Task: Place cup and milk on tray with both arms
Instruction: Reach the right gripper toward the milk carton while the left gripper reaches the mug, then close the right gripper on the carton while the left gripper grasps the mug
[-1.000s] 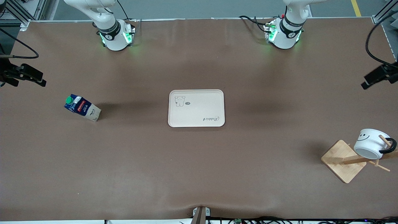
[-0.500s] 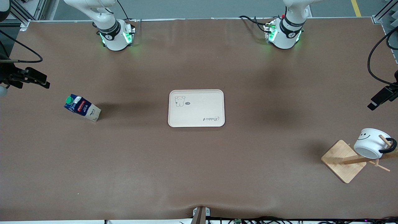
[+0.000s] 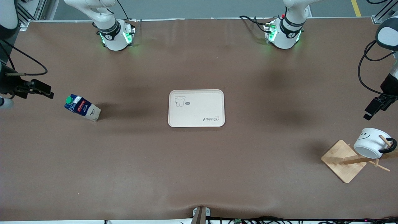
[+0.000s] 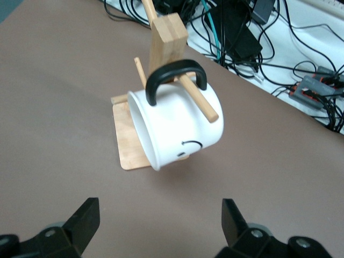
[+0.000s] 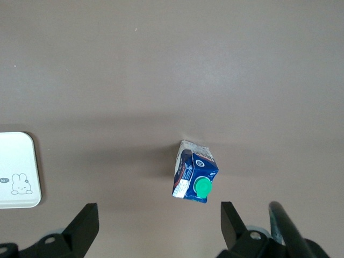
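The milk (image 3: pixel 81 107), a dark-blue carton with a green cap, stands on the table toward the right arm's end. My right gripper (image 3: pixel 46 91) hovers beside it, open and empty; in the right wrist view the milk (image 5: pixel 194 178) lies ahead of the open gripper (image 5: pixel 159 226). The cup (image 3: pixel 371 143), white with a smiley face, hangs tilted by its black handle on a peg of a wooden rack (image 3: pixel 343 161) toward the left arm's end. My left gripper (image 3: pixel 371 112) is above it, open and empty; the left wrist view shows the cup (image 4: pixel 177 126) ahead of the gripper (image 4: pixel 159 226). The cream tray (image 3: pixel 196 108) lies mid-table.
The rack's upright post (image 4: pixel 169 37) and square base (image 4: pixel 129 142) stand near the table's edge at the left arm's end. Cables and boxes (image 4: pixel 258 32) lie off that edge. A corner of the tray (image 5: pixel 16 169) shows in the right wrist view.
The right gripper has come closer to the milk. The left gripper has come down closer to the cup on the rack. The milk, cup and tray have not moved.
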